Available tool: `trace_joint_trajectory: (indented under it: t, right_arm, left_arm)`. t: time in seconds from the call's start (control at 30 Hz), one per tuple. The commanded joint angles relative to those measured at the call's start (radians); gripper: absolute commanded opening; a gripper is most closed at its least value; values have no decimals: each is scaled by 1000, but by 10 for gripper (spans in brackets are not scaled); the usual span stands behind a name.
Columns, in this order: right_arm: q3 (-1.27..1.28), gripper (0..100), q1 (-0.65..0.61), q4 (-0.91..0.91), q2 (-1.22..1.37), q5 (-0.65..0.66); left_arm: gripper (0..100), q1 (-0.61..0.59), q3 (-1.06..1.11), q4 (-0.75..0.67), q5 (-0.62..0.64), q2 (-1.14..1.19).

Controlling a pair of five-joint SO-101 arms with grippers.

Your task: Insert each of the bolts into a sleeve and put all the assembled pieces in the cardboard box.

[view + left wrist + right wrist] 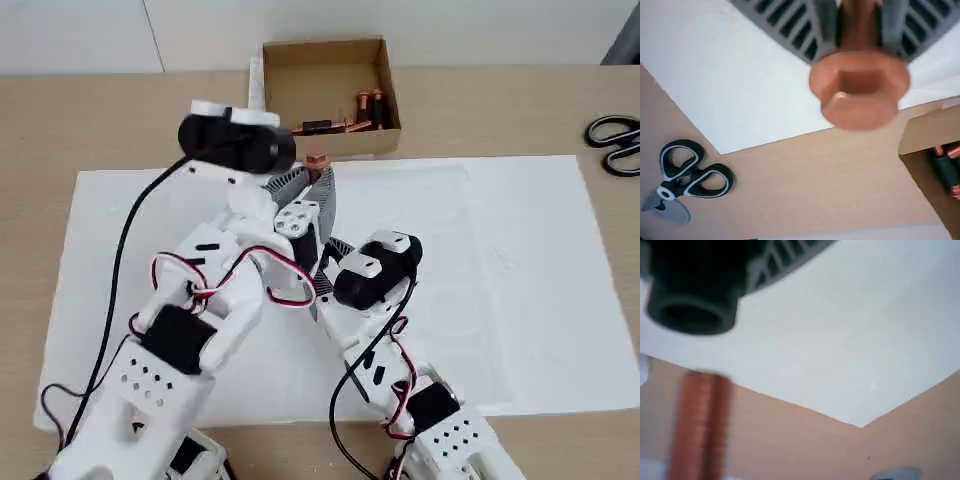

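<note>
My left gripper [316, 182] is shut on a copper bolt [317, 160], just in front of the cardboard box [386, 90]. In the left wrist view the bolt's hex head [858, 89] sticks out between the grey fingers [785, 20]. My right gripper [705, 262] is shut on a black sleeve [692, 297], whose open end faces the wrist camera. A blurred threaded copper shaft [700, 425] stands beyond the sleeve, apart from it. In the high view the right gripper [325, 262] is partly hidden under the left arm. Several assembled pieces [352, 112] lie in the box.
White paper [500, 280] covers the middle of the wooden table. Black-handled scissors [618, 142] lie at the far right on bare wood, also seen as scissors [685, 176] from the left wrist. The box corner [932, 132] is close to the bolt head.
</note>
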Motion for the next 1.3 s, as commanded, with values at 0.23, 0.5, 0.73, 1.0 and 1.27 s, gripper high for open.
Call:
trace_joint_trajectory:
  t: [0.23, 0.5, 0.73, 1.0, 1.27]
  right_arm:
    - [5, 4, -5, -18, -13, -8]
    - [9, 4, -7, -18, -18, -6]
    - [21, 4, -44, -21, -19, -3]
    - [21, 4, -42, -27, -19, -2]
    - [21, 4, -42, -27, -19, -2]
  left_arm:
    - [5, 3, 176, -115, -35, -166]
    - [5, 2, 176, -147, -35, -166]
    - [5, -6, 176, -147, -35, -166]
    - [5, -29, 199, -147, -34, -166]
    - [5, -29, 242, -160, -34, -170]
